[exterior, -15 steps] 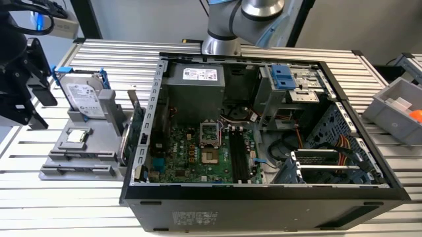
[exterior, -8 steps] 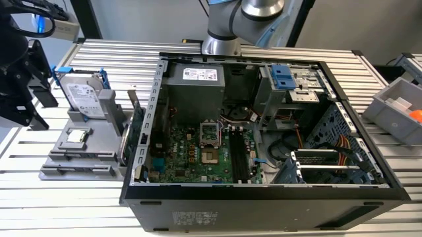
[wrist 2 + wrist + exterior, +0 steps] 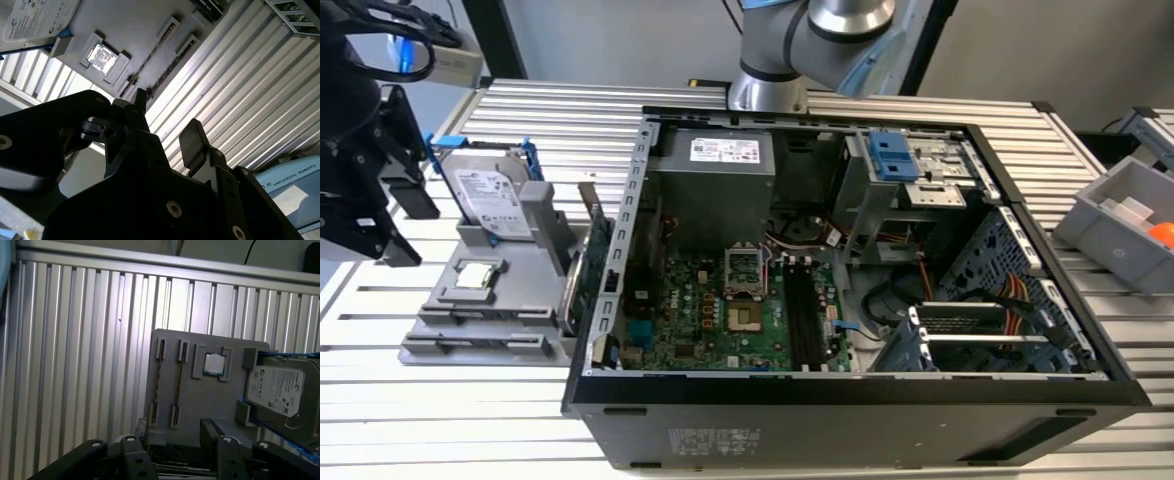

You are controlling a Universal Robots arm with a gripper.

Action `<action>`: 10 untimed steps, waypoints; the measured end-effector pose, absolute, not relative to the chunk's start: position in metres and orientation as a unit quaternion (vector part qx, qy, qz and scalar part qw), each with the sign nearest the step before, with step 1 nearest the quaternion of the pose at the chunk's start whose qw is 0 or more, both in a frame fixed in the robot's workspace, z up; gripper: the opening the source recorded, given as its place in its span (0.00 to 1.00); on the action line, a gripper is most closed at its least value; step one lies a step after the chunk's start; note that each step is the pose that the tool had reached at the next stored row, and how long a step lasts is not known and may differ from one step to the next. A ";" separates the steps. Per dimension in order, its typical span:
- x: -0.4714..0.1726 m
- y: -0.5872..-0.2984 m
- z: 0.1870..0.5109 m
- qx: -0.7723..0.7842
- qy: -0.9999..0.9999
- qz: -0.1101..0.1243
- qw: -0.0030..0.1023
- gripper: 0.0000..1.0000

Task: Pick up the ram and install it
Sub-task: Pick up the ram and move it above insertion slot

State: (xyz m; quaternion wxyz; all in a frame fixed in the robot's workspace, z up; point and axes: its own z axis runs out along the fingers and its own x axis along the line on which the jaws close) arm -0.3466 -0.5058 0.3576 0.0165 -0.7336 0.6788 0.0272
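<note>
The ram shows as thin dark sticks (image 3: 596, 250) standing on edge in the slots of a grey holder (image 3: 480, 310), on the side nearest the exterior camera. In the first wrist view a stick (image 3: 178, 385) is a narrow line seen edge-on; in the second wrist view it (image 3: 150, 62) is equally thin. My gripper (image 3: 403, 230) hangs at the exterior view's left, above and beside the holder. Its fingers (image 3: 192, 140) stand apart in both wrist views, so the gripper (image 3: 175, 432) is open, holds nothing and touches no stick.
The holder also carries a silver hard drive (image 3: 494, 200) in a blue-trimmed frame and a small square processor chip (image 3: 478, 275). The open computer case (image 3: 854, 395) lies at the centre with its motherboard (image 3: 720, 310) and black memory slots (image 3: 801, 315) exposed. A grey bin (image 3: 1121, 225) sits far right.
</note>
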 end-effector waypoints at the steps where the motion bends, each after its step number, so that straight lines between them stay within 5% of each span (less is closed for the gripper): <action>1: -0.347 -0.506 0.357 -0.734 0.679 0.027 0.016 1.00; 10: -0.347 -0.506 0.353 -0.734 0.679 0.027 0.017 1.00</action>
